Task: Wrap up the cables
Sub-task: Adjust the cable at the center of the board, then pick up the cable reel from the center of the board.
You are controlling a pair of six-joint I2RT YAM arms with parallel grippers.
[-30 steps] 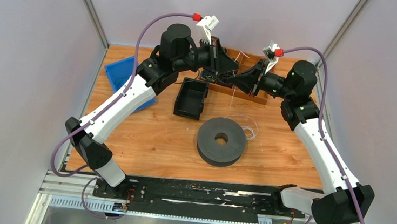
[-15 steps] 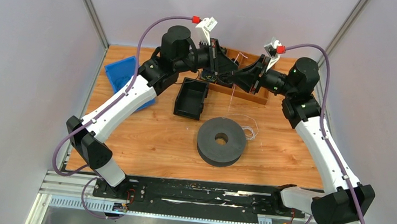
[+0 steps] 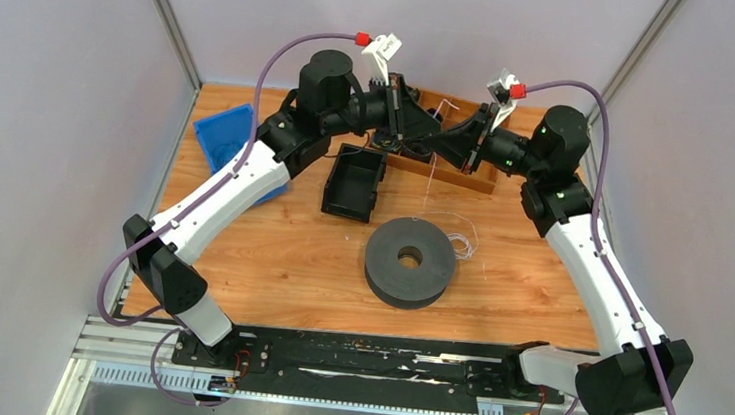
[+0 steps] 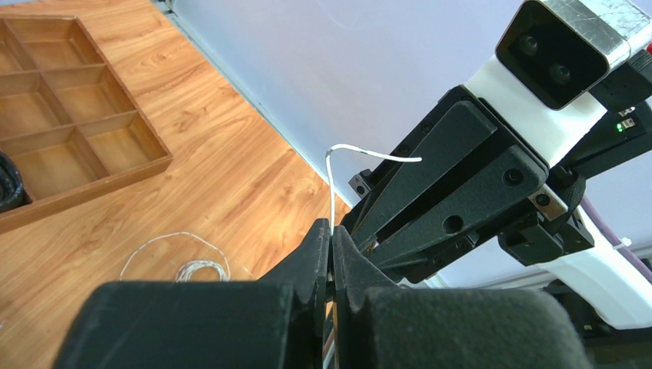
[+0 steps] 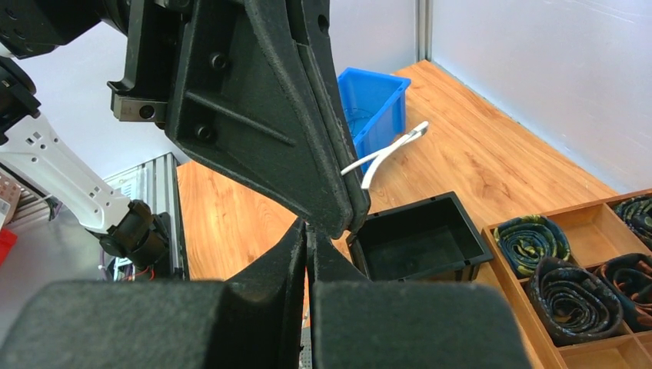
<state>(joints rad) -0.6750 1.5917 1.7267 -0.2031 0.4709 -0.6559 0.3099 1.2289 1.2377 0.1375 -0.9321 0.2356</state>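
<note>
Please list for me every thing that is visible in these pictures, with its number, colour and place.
table: one, light wood, under everything.
cable: one, thin white, loose loops right of the ring, one strand rising to the left hand.
ring: one, dark grey, table centre.
box: one, black, open, behind the ring.
bin: one, blue, far left.
tray: one, brown wood, divided, far centre.
coiled bundles: at least four, black-green, in tray compartments.
left hand: one, black, shut on the cable, above the tray.
right hand: one, black, shut, close by the left hand.
</note>
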